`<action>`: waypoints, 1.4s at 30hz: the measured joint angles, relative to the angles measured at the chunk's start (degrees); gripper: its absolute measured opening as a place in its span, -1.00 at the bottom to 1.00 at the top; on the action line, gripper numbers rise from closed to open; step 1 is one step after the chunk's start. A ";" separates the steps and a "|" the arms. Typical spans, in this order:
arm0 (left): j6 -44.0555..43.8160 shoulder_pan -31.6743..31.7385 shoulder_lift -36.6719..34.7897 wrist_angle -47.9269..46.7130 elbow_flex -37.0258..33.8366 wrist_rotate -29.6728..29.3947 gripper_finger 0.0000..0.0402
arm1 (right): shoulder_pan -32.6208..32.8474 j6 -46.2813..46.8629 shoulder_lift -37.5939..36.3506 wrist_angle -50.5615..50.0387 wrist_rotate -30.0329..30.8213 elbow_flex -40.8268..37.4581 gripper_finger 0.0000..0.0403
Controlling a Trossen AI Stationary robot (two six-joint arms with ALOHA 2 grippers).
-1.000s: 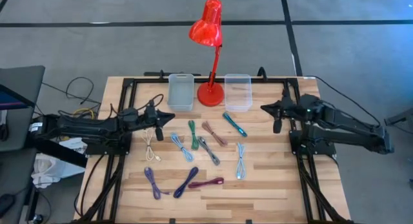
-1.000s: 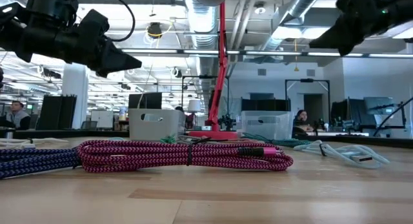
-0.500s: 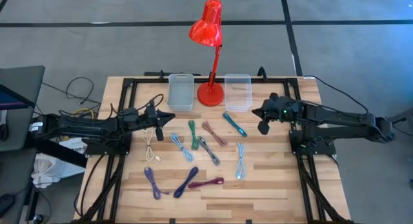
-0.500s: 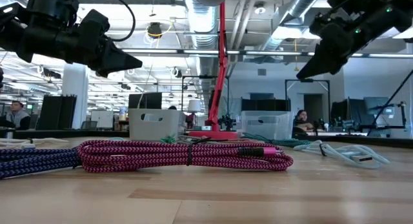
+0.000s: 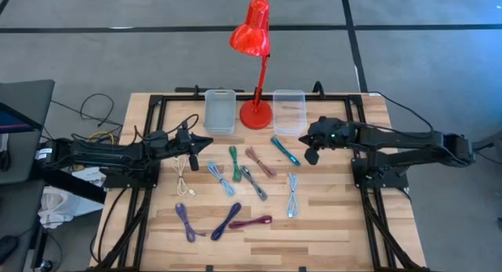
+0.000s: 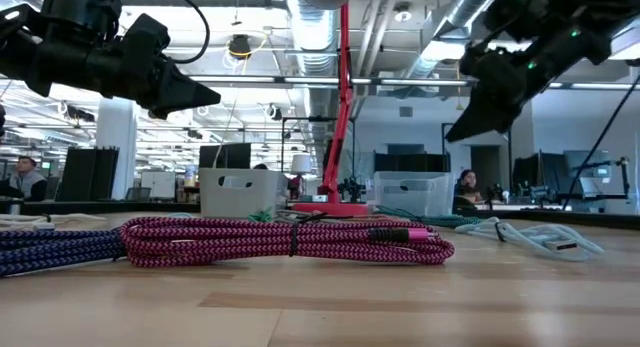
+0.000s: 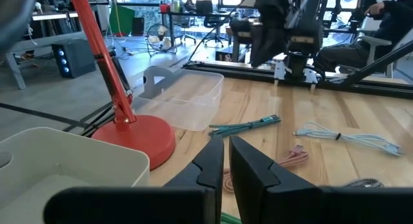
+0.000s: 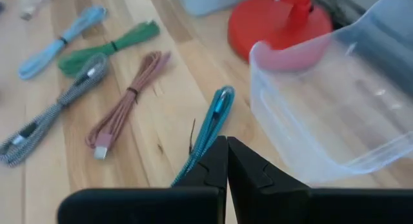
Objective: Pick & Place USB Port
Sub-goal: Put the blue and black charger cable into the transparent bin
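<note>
Right gripper (image 5: 311, 157) held above table, fingers pressed together, nothing pinched. Bundled teal braided USB cable (image 5: 285, 150) lies on wooden table (image 5: 329, 225), just beside gripper at 9 o'clock; long axis 11-to-5. Right arm judged nearer. Left gripper (image 5: 205, 142) parked, narrowly closed, empty.

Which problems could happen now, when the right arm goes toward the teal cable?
The right gripper hangs shut over the teal cable; if it descends without opening, it may only push it. The clear bin and the lamp base are close by and could be knocked. The pink cable lies beside it and might get snagged.
</note>
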 joint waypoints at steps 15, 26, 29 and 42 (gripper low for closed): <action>0.00 0.00 0.00 0.01 -0.02 0.24 -0.87 | 2.42 4.57 16.11 10.14 3.13 0.00 -0.44; 0.20 0.00 0.00 0.01 -0.02 0.26 -0.87 | 6.08 11.01 25.08 12.73 6.61 2.40 0.04; 0.20 0.00 0.00 0.00 -0.02 0.24 -0.87 | 6.94 11.00 28.05 12.13 6.33 4.49 0.12; 0.20 -0.01 0.00 0.00 -0.04 0.24 -0.87 | 7.65 10.54 39.35 10.18 8.21 10.14 0.09</action>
